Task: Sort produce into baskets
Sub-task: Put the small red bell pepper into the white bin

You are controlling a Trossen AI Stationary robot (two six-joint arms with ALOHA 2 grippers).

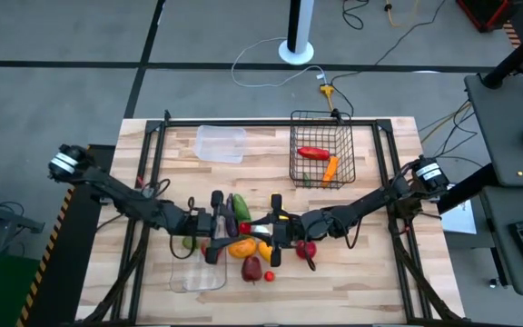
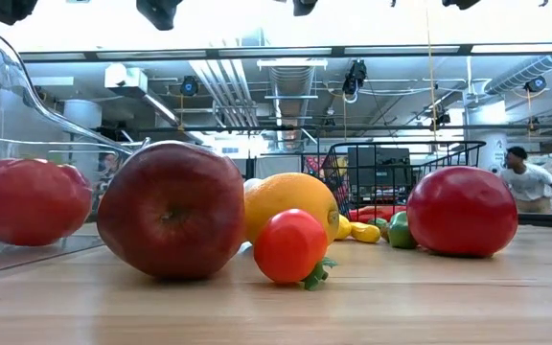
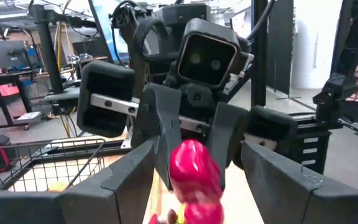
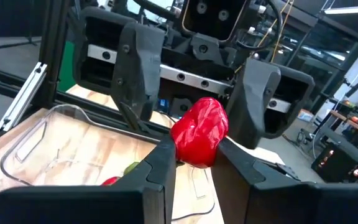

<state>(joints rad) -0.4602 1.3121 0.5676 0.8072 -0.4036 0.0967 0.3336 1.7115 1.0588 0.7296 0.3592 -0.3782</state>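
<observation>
A shiny red pepper hangs in the air over the middle of the table, with my right gripper shut on it. My left gripper faces it from the table's left, open, one finger on each side of the pepper and neither touching it. From above, the two grippers meet tip to tip over a pile of produce. The black wire basket at the far right holds a red pepper and a carrot. A clear tub sits at the far left. A clear tray lies near the front edge. My right gripper pinches the red pepper's near end between its two fingers. The fingers reach in level from the table's right. The pepper sticks out level past the fingertips, lifted clear of the table and the other produce.
Below the grippers lie an eggplant, a cucumber, an apple, an orange, a small tomato and a big red fruit. A red piece lies in the tray. A person stands beyond the table.
</observation>
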